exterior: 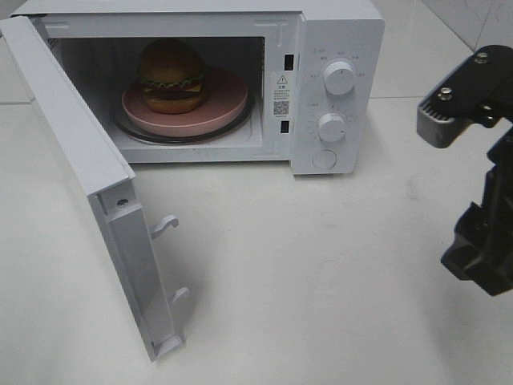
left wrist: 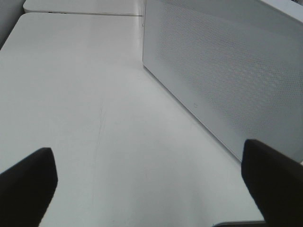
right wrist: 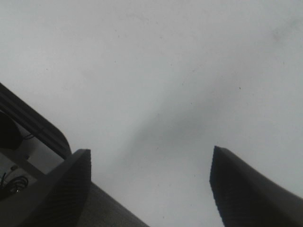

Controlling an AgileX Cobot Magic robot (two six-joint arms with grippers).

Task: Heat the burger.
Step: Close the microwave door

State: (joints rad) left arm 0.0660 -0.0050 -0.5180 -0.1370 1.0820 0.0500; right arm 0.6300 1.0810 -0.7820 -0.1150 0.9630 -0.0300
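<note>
Burger (exterior: 171, 76) being carried by plate (exterior: 228, 106) inside open microwave (exterior: 353, 36), left claw (left wrist: 149, 165) and right claw (right wrist: 150, 156) being held open, empty

Burger (exterior: 171, 74) on pink plate (exterior: 229, 111) inside white microwave (exterior: 353, 28), door (exterior: 68, 140) wide open, dark arm (exterior: 481, 184) at right edge

One microwave (exterior: 337, 32) is seen on one table (exterior: 321, 281), with one door (exterior: 72, 144), one label (exterior: 280, 93) and one round button (exterior: 324, 159). Two knobs are counted: an upper knob (exterior: 339, 79) and a lower knob (exterior: 331, 127). Two hooks are counted on the door: an upper hook (exterior: 164, 226) and a lower hook (exterior: 180, 295). One burger (exterior: 171, 74), one pink plate (exterior: 220, 112) and one glass tray (exterior: 136, 132) are counted inside. Two grippers are counted, the left gripper (left wrist: 149, 175) and the right gripper (right wrist: 149, 163), each shown with two fingers.
</note>
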